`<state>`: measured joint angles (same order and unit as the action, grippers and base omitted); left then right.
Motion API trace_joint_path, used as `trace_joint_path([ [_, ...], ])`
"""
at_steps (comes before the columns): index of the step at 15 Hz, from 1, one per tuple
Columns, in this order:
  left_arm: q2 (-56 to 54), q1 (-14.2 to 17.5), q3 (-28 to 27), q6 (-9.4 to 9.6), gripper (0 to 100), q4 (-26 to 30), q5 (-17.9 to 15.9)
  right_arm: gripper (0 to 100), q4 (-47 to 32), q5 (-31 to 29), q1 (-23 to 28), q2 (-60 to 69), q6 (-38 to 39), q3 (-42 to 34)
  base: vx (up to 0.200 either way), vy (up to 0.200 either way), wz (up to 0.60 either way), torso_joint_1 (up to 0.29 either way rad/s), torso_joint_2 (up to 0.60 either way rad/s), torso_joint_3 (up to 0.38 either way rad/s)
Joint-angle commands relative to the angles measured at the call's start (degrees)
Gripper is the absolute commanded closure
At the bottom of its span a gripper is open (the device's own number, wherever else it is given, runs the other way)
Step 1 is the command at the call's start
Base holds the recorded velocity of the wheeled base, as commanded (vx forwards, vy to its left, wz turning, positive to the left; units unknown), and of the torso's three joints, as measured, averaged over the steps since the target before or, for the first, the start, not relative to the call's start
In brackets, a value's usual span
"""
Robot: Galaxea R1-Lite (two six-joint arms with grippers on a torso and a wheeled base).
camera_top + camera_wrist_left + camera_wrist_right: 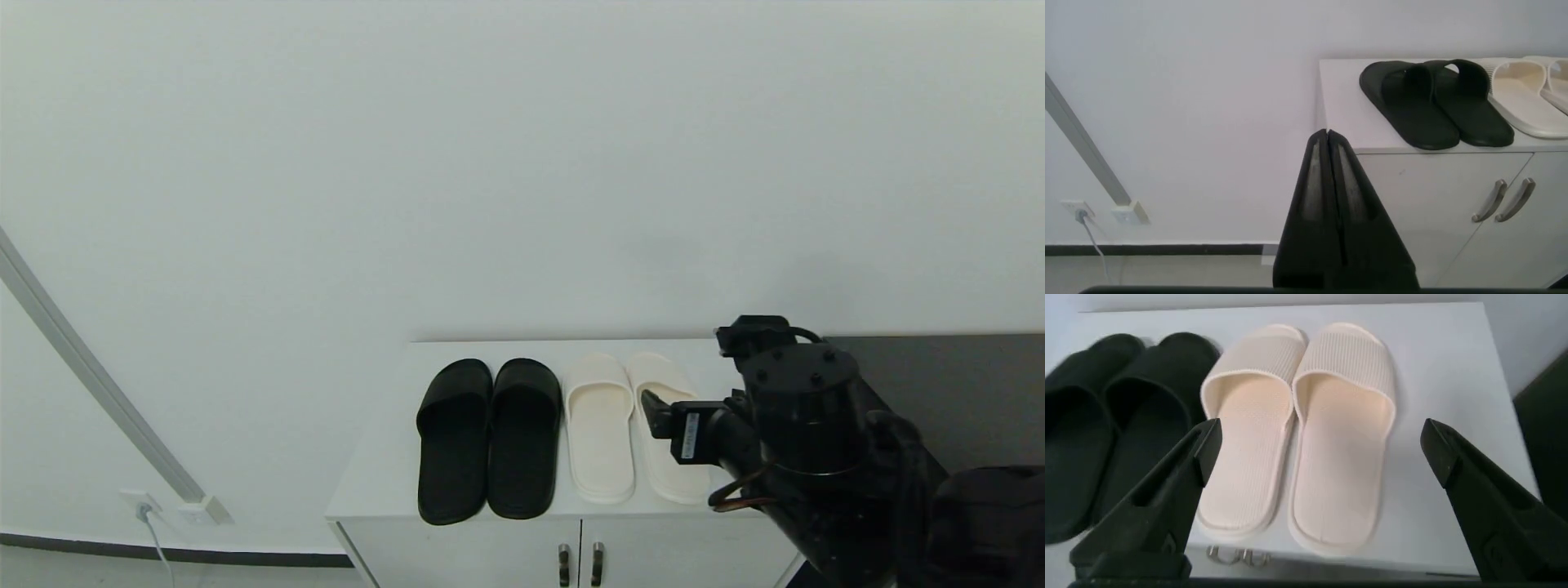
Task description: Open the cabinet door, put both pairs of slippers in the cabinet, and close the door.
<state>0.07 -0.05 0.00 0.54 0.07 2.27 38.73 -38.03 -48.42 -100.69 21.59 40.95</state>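
A black pair of slippers (488,437) and a cream pair of slippers (633,425) lie side by side on top of the white cabinet (384,474). Both doors are shut, with two metal handles (580,563) at the middle seam. My right gripper (1321,433) hovers open above the cream slippers (1302,429), touching nothing. In the head view the right gripper (653,406) is over the outer cream slipper. My left gripper (1328,139) is shut and empty, to the left of the cabinet and higher than its top, with the black slippers (1437,98) and handles (1504,200) beyond.
The cabinet stands against a plain white wall. A grey conduit (90,376) runs diagonally down the wall to a socket (140,500) with a plugged cable, left of the cabinet. A dark surface (963,384) adjoins the cabinet on the right.
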Motion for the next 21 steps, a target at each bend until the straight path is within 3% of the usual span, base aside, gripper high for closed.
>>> trace_joint_path([
  [1,0.01,0.05,0.0,-0.01,100,0.01,0.02,0,4.25,-1.52,-0.53,-9.17,-0.06,0.18,0.0,0.0,0.0,0.0,0.0,0.0],
  [5,0.01,0.05,0.0,-0.01,100,0.01,0.02,0,10.14,-1.6,-0.09,-16.29,-0.41,1.77,0.0,0.0,0.0,0.0,0.0,0.0],
  [14,0.01,-0.04,0.0,0.08,100,0.01,-0.51,0,10.49,-0.99,4.65,-24.99,-4.1,13.63,0.0,0.0,0.0,0.0,0.0,0.0],
  [21,0.01,-0.04,0.0,0.08,100,0.01,-0.51,0,10.05,0.59,5.35,-28.68,-5.68,19.96,0.0,0.0,0.0,0.0,0.0,0.0],
])
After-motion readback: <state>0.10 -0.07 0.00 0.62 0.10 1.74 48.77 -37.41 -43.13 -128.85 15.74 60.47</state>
